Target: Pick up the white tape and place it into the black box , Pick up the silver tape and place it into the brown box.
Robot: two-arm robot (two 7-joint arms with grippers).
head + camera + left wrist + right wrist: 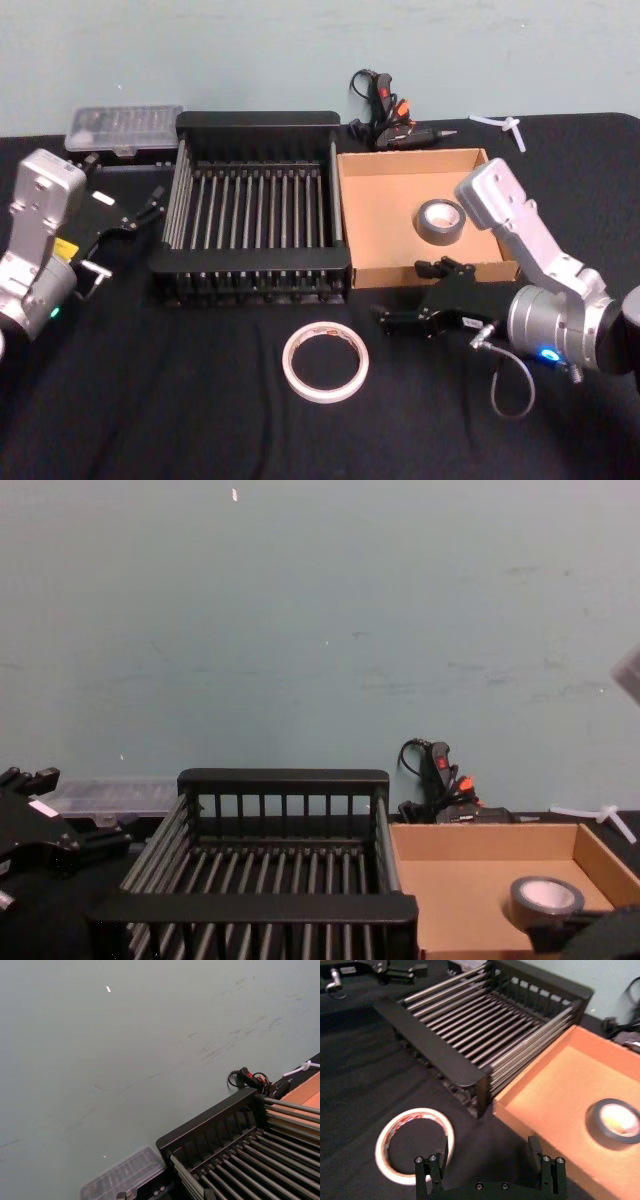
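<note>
Table [180,420]: black cloth, wide bare stretch along near edge.
White tape [325,361]: flat on cloth, near centre, free all round.
Right gripper [405,320]: just right of white tape, before brown box, jaws spread, holding nothing.
Black box [255,285]: mid-table, touching brown box [375,215] on its right.
Silver tape [441,219]: inside brown box.
Left gripper [150,208]: beside black box's left wall, jaws spread.
Wall [320,610]: pale green, behind.
</note>
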